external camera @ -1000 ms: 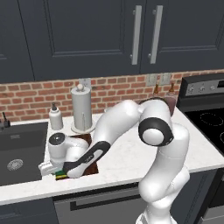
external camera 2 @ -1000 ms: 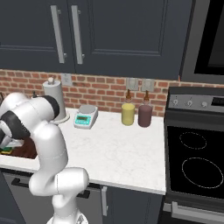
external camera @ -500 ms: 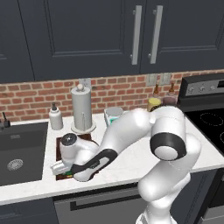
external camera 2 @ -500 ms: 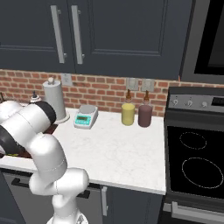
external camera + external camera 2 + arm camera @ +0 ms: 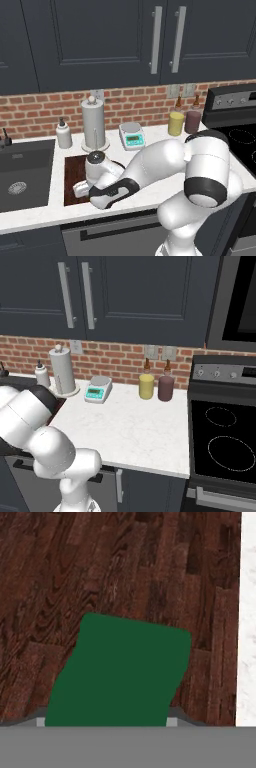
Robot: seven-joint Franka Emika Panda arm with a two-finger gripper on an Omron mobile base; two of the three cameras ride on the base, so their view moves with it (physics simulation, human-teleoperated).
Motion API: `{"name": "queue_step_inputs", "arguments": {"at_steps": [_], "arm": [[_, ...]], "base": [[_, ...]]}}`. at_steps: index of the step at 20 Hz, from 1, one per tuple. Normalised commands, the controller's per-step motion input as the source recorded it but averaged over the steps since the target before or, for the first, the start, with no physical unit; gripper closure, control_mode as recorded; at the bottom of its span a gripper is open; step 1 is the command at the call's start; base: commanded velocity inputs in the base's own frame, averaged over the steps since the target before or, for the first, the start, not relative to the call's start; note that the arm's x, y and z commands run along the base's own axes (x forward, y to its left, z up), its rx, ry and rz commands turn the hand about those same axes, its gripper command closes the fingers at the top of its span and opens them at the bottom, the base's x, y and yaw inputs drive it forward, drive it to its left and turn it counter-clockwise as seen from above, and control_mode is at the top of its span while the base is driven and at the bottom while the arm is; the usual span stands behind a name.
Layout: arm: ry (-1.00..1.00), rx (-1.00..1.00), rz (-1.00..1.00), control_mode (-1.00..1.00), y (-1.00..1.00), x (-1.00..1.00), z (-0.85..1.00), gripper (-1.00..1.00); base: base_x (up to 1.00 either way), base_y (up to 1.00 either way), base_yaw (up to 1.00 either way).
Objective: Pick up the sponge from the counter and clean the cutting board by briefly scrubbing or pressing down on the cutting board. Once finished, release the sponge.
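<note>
Low over the board [image 5: 125, 572], the pincer [image 5: 107, 722] pinches the sponge [image 5: 120, 672] between its fingertips [image 5: 172, 721]; the green top faces the hand camera, slightly tilted, with dark wood grain around it on three sides; whether the sponge touches the wood I cannot tell; a strip of white surface [image 5: 246, 612] runs along the board's edge; from the left base camera the board [image 5: 74, 172] lies between the sink [image 5: 25, 172] and the scale [image 5: 132, 136], the paper towel roll [image 5: 93, 122] behind it.

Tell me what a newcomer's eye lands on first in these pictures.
The white arm bends low over the dark wood cutting board beside the sink. In the hand view, the green sponge sits over the board's grain. Behind stand a paper towel holder and a kitchen scale.
</note>
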Motion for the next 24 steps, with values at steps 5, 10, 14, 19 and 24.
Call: {"name": "queue_step_inputs", "arguments": {"at_steps": [5, 10, 14, 19, 24], "arm": [[0.00, 0.01, 0.00, -1.00, -0.65, 0.00, -0.16, 1.00], [0.00, 0.00, 0.00, -1.00, -0.63, 0.00, -0.20, 1.00], [0.00, 0.00, 0.01, -1.00, -0.56, 0.04, -0.09, 1.00], [-0.01, -0.01, 0.03, -1.00, -0.41, 0.07, 0.07, 1.00], [-0.04, -0.04, 0.04, -1.00, -0.50, 0.00, 0.27, 1.00]], "base": [[0.00, 0.00, 0.00], [0.00, 0.00, 0.00], [0.00, 0.00, 0.00], [0.00, 0.00, 0.00], [0.00, 0.00, 0.00]]}}
